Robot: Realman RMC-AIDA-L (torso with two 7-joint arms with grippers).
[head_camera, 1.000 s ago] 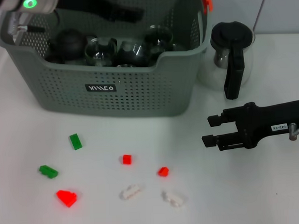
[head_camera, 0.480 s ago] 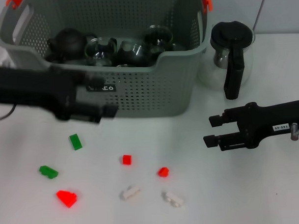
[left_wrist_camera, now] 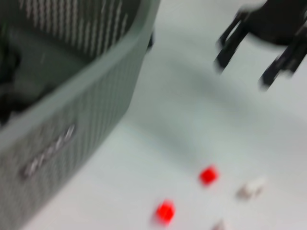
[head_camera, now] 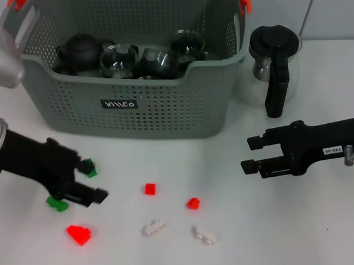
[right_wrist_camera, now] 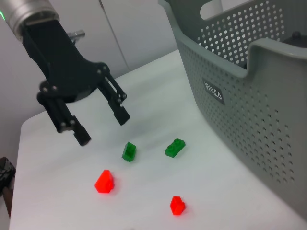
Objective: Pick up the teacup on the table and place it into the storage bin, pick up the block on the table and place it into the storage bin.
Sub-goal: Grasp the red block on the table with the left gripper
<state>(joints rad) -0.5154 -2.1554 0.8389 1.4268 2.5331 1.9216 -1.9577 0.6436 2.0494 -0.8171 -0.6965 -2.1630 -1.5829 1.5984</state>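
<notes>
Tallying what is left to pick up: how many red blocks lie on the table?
3: large red block front-left, small red block centre, another red block to its right. None seems hidden.

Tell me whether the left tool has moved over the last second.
Yes. The left tool came away from the storage bin and down to the table, now open over the two green blocks.
</notes>
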